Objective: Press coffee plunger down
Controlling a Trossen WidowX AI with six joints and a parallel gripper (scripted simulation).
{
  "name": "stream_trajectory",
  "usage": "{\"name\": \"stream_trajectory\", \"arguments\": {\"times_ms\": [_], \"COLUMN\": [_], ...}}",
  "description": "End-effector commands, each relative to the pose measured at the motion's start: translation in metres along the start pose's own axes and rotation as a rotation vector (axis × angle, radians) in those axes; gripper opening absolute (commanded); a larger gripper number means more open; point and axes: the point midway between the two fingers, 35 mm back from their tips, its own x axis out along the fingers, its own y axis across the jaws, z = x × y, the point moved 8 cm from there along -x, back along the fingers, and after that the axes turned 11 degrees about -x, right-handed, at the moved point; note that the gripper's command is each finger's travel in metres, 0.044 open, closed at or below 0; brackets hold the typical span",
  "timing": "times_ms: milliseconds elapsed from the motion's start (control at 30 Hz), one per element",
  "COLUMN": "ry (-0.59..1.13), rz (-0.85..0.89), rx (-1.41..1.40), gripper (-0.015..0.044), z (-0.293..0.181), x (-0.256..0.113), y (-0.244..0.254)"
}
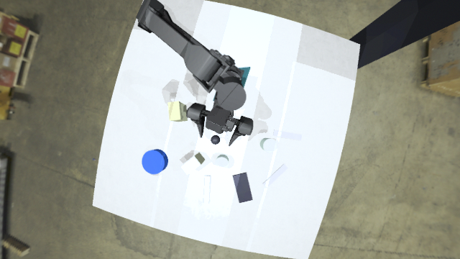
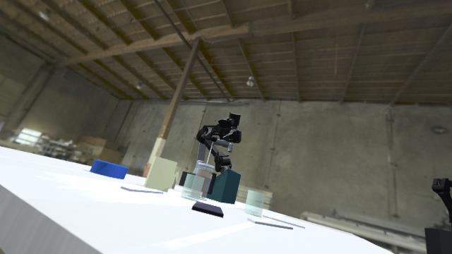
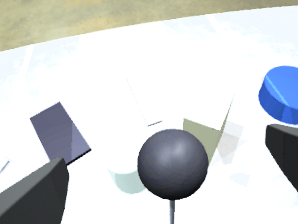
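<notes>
The plunger's round black knob (image 1: 215,139) (image 2: 214,138) (image 3: 172,164) stands high on its thin rod (image 2: 210,153) (image 3: 172,212), well above the press's lid. The glass press (image 2: 205,171) stands upright on the white table; in the top view its body is mostly lost in glare and under the gripper. My gripper (image 1: 215,140) (image 3: 168,151) is wide open and empty. Its fingers stand on either side of the knob, with a gap on each side in the wrist view. How the fingertips' height compares with the knob is hard to tell.
A pale yellow block (image 1: 175,111) (image 2: 160,174) and teal box (image 1: 246,75) (image 2: 229,187) stand near the arm. Another pale block (image 1: 200,158) (image 3: 201,132), pale glasses (image 1: 222,159) (image 1: 268,144) (image 2: 255,202), a dark slab (image 1: 243,187) (image 2: 207,209) (image 3: 60,132) and a blue cylinder (image 1: 154,162) (image 2: 109,169) (image 3: 285,95) surround the press.
</notes>
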Motion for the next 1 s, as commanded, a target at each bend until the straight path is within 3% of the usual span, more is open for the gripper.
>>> {"name": "stream_trajectory", "arguments": {"times_ms": [0,367,967], "ry": [-0.005,-0.005,-0.001], "rz": [0.003,0.003,0.006], "rx": [0.001,0.001,0.002], "gripper": [0.0414,0.0125,0.0119], "z": [-0.0008,-0.0008,-0.0071], "x": [0.002,0.002,0.0091], "y": [-0.0012,-0.0012,0.0029]}}
